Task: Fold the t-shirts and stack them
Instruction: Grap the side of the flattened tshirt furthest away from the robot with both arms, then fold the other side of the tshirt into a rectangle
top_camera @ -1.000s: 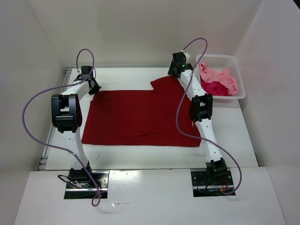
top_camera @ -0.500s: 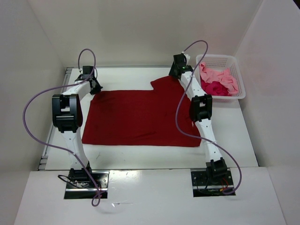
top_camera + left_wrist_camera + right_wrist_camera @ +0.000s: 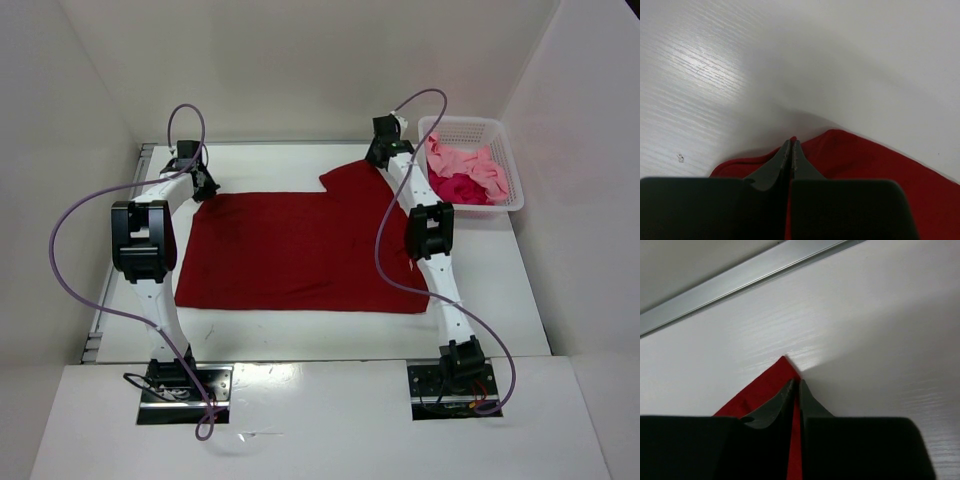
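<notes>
Arms are reaching forward; left pincer and right pincer are clamping far corners of red shirt, basket sitting just right.

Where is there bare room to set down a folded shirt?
Bare table: the far strip behind the dark red shirt, the near strip before the arm bases. Crowded: the basket, holding a pink shirt and a magenta shirt.

Robot lab, white enclosure walls, bolted arm base

Bright, even light; soft shadows; blurred foreground.
</notes>
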`<act>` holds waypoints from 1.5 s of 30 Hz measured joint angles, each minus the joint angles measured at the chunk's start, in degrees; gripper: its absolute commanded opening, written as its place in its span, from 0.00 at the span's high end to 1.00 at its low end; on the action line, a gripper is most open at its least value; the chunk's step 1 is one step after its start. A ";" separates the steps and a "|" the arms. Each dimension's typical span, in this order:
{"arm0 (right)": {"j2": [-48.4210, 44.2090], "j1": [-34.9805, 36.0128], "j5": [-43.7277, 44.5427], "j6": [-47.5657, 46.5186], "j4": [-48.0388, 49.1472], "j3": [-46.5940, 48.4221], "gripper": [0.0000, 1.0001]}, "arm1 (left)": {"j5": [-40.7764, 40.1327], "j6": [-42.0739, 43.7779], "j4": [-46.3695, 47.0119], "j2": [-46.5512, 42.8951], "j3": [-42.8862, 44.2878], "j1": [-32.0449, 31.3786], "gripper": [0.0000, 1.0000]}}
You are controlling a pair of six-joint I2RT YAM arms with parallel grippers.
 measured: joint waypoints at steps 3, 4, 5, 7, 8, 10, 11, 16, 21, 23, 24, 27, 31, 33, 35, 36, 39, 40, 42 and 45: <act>0.02 -0.31 -0.74 0.72 -0.11 0.33 1.00 | 0.00 0.00 -0.02 -0.13 -0.02 0.00 1.00; 0.02 -0.33 -0.87 0.85 -0.22 0.57 1.00 | 0.00 0.00 -0.02 -0.26 -0.02 0.00 1.00; 0.02 -0.37 -0.96 0.96 -0.33 0.87 1.00 | 0.00 0.00 -0.02 -0.42 -0.07 0.00 1.00; -0.02 -0.46 -1.33 0.98 -0.52 1.68 1.00 | 0.00 0.02 0.20 -1.16 -0.70 0.00 1.00; -0.13 -0.46 -1.51 0.96 -0.55 1.90 1.00 | 0.00 0.02 0.24 -1.66 -1.14 0.00 1.00; -0.61 -0.46 -2.12 0.83 -0.92 1.92 1.00 | 0.00 0.00 0.33 -2.51 -1.75 0.00 1.00; -0.90 -0.48 -2.38 0.81 -1.31 1.92 1.00 | 0.00 0.02 0.42 -2.84 -2.03 0.00 1.00; -4.15 -0.70 -3.89 0.81 -4.44 1.88 1.00 | 0.00 0.02 0.55 -4.28 -2.38 0.00 1.00; -10.54 -0.92 -5.29 0.35 -9.44 -0.42 1.00 | -0.17 0.24 0.81 -5.84 -2.93 0.00 1.00; -16.31 -0.96 -6.16 0.11 -9.49 -7.82 1.00 | -0.33 0.31 1.22 -6.64 -3.74 0.11 1.00; -21.68 -0.96 -6.69 -0.04 -8.41 -15.63 1.00 | -0.31 0.33 1.33 -7.15 -4.33 0.22 1.00; -36.59 -1.09 -8.68 0.00 -4.44 -38.58 1.00 | -0.26 0.35 1.68 -8.74 -6.73 0.87 1.00; -50.16 -1.66 -10.36 -0.17 -3.17 -54.90 1.00 | -0.11 0.35 2.01 -10.34 -9.16 1.88 1.00; -56.02 -2.14 -10.84 -0.33 -0.83 -61.79 1.00 | 0.02 0.35 2.10 -11.26 -10.12 2.19 1.00; -60.76 -2.34 -11.15 -0.48 -0.28 -67.82 1.00 | 0.11 0.35 2.08 -12.70 -11.39 2.25 1.00; -62.23 -2.34 -11.32 -0.50 -0.33 -69.75 1.00 | 0.22 0.35 1.99 -13.53 -11.98 2.25 1.00; -67.32 -2.45 -11.80 -0.48 0.81 -77.20 1.00 | 0.28 0.35 2.12 -16.57 -13.92 2.38 1.00; -69.07 -2.45 -11.98 -0.46 0.83 -79.52 1.00 | 0.28 0.35 2.12 -17.53 -14.71 2.47 1.00; -71.89 -2.45 -12.28 -0.44 0.55 -82.88 1.00 | 0.42 0.37 1.86 -19.89 -16.68 2.95 1.00; -76.63 -2.45 -12.28 -0.26 -0.17 -87.01 1.00 | 0.79 0.31 1.73 -22.36 -18.93 4.35 1.00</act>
